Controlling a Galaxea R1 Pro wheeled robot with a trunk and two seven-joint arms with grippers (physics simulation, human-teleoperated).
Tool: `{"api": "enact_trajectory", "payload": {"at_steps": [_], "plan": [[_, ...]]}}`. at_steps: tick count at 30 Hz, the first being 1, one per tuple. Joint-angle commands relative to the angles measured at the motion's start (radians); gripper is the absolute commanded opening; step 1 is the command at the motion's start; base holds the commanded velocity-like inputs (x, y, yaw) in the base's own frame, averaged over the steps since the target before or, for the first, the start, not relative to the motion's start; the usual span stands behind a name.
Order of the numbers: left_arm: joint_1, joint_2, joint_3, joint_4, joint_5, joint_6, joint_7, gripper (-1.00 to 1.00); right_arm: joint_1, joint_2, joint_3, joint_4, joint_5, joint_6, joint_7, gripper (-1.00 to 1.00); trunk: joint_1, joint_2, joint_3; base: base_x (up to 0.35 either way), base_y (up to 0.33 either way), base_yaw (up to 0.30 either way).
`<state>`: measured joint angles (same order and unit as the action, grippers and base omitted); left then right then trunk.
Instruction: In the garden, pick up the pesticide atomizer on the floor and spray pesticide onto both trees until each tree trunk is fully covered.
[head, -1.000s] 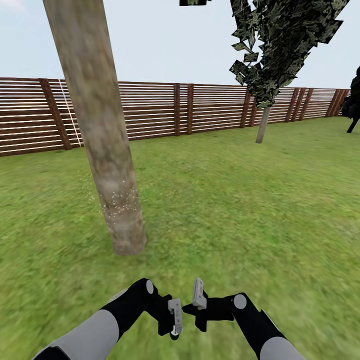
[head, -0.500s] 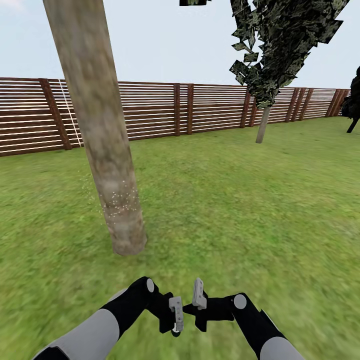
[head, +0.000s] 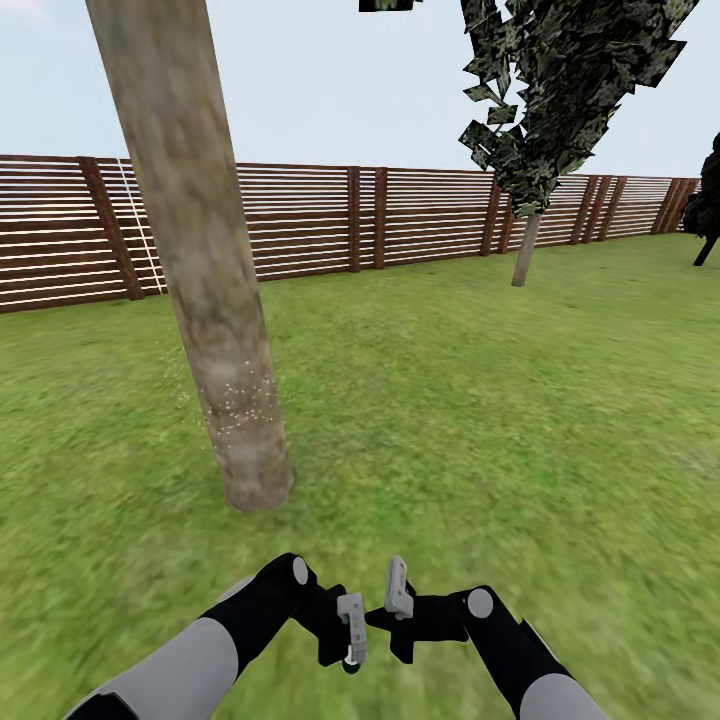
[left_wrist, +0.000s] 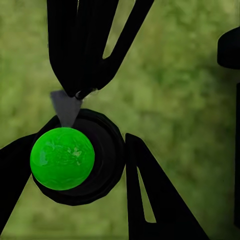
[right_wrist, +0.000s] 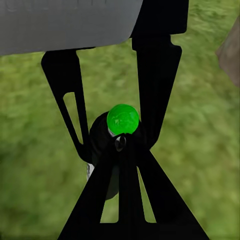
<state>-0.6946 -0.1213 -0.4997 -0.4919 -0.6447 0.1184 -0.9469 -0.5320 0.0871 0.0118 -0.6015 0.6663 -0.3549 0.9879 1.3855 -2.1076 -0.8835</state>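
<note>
A thick, pale mottled tree trunk (head: 205, 300) rises close ahead on the left, with fine pale specks (head: 235, 405) low on its bark. A second tree (head: 525, 250) with a thinner pale trunk and a dark leafy crown stands far off by the fence. My left gripper (head: 350, 640) is shut on the pesticide atomizer (left_wrist: 100, 165), a dark round bottle with a bright green ball (left_wrist: 62, 157) on it, also seen as the atomizer (right_wrist: 100, 142) in the right wrist view. My right gripper (head: 398, 600) is shut, its fingertips (right_wrist: 120, 147) right beside the bottle. Both hang low over the grass.
Green lawn (head: 480, 420) stretches from the trunk to a red-brown slatted fence (head: 420, 215) across the back. A dark narrow tree (head: 708, 200) stands at the far right edge. The nearer trunk's base meets the grass just ahead of my arms.
The left arm has lifted very slightly; the rest looks the same.
</note>
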Motion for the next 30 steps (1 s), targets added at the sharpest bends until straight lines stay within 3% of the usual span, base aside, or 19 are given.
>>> {"api": "enact_trajectory", "payload": {"at_steps": [1,23,28,30], "plan": [[0.0,0.0,-0.001,-0.002,0.0,0.01,-0.004,-1.0,0.0,0.0,-0.001,-0.001,0.007,-0.004,0.001,-1.0,0.0,0.0,-0.001,0.0,0.0,0.0],[0.0,0.0,0.0,-0.023,0.005,0.01,-0.01,-1.0,0.0,-0.002,-0.001,0.002,0.009,-0.004,0.0,-1.0,0.0,0.0,-0.001,0.0,0.0,0.0],[0.0,0.011,0.006,-0.008,0.0,0.009,-0.01,-1.0,0.0,-0.003,-0.001,0.001,0.009,-0.004,0.0,-1.0,0.0,0.0,-0.001,0.0,0.0,0.0],[0.0,0.031,0.008,-0.004,-0.001,0.009,-0.01,-1.0,0.0,-0.003,-0.001,0.0,0.009,-0.004,0.0,-1.0,0.0,0.0,-0.001,0.0,0.0,0.0]]}}
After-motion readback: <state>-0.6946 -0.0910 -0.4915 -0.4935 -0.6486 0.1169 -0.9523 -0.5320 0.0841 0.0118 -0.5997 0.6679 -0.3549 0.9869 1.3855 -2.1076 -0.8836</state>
